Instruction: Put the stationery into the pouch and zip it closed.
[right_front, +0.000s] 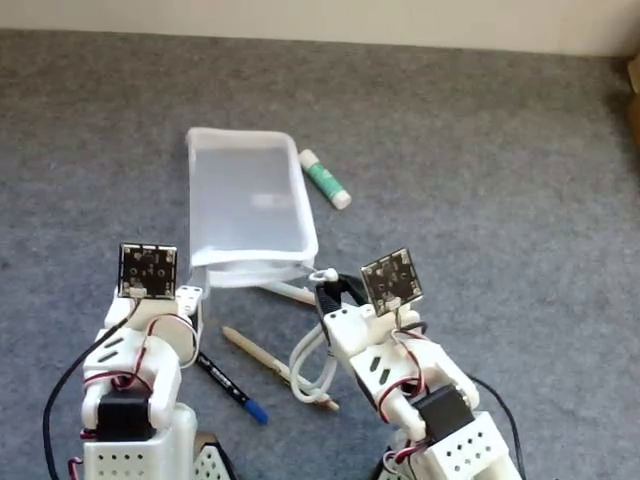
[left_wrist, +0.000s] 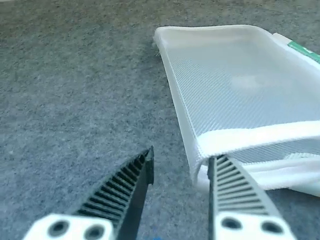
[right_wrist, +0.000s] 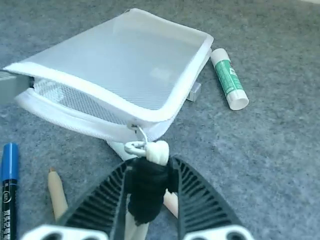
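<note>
Right gripper (right_wrist: 150, 166) clamps black object (right_wrist: 147, 192); zipper pull (right_wrist: 134, 147) just ahead.

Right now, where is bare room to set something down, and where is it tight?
Bare carpet lies left of the pouch, beyond it, and right of the glue stick. Crowded: between the arms, at the pouch mouth, lie a pen, a pencil and the right gripper holding a black object.
</note>
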